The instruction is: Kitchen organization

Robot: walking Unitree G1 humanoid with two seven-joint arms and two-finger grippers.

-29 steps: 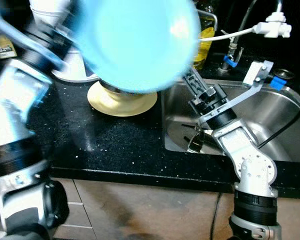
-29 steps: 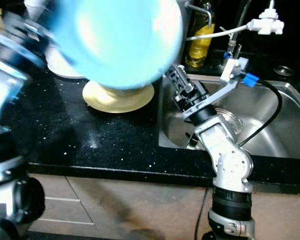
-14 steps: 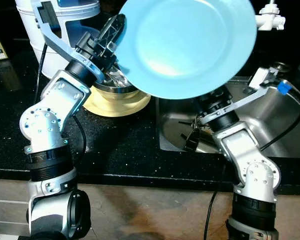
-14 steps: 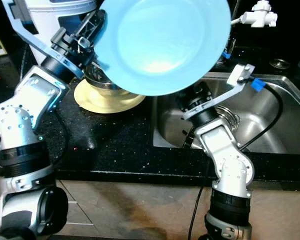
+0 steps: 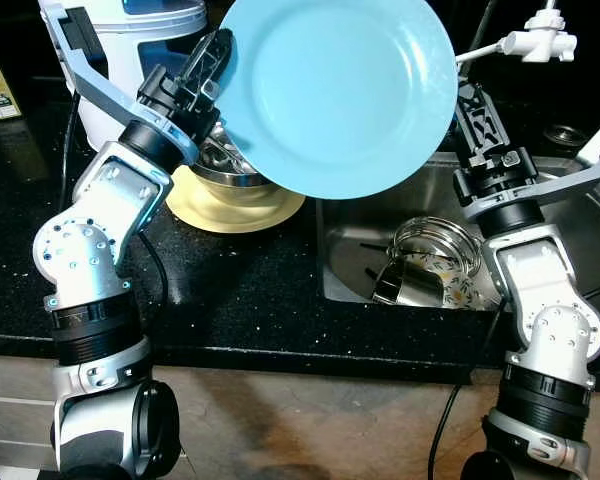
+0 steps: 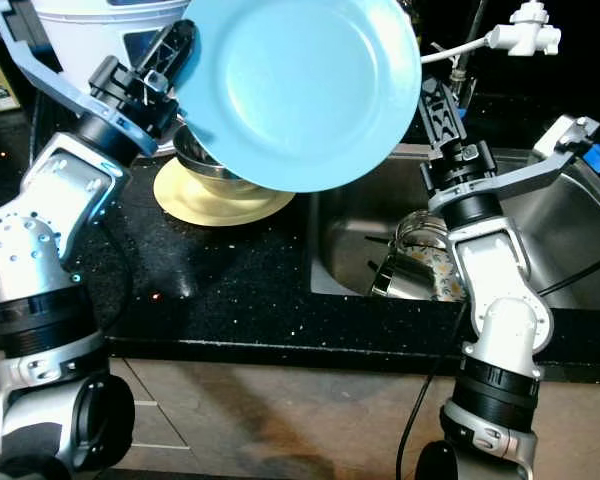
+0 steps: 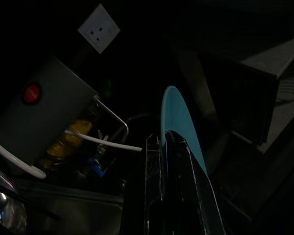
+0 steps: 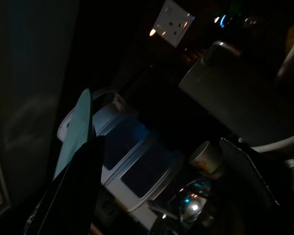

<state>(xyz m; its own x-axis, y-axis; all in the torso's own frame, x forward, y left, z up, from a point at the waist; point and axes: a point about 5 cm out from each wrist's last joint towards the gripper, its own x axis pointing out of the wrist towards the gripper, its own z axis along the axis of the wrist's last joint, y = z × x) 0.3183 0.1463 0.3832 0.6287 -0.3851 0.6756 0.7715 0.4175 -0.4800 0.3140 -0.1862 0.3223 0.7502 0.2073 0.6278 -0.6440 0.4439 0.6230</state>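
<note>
- Plate (image 5: 338, 92), light blue, is being held high above the seam between desk (image 5: 230, 290) and sink (image 5: 570, 250), tilted so its face is turned toward the head camera.
- Left end effector (image 5: 218, 55) is clamping the plate's left rim, its black fingers (image 7: 186, 181) pressed together on the thin edge, as the left wrist view is showing.
- Right end effector (image 5: 470, 100) is standing upright just beside the plate's right rim; its fingers are spread wide in the right wrist view, with the plate's edge (image 8: 76, 129) lying against one finger (image 8: 73, 191), and it is gripping nothing.
- Steel bowl (image 5: 225, 165) is sitting on a cream plate (image 5: 235, 208) on the dark speckled desk, partly hidden behind the blue plate.
- White bucket (image 5: 130, 50) is standing at the back of the desk, behind the left arm.
- Glass jar (image 5: 435, 245) is lying in the sink beside a steel cup (image 5: 395, 285), under the right arm.
- White hose (image 5: 520, 45) with its fitting is running across the back above the sink.
- Wall socket (image 7: 99, 28) and a grey box with a red button (image 7: 32, 93) are showing dimly in the left wrist view.
</note>
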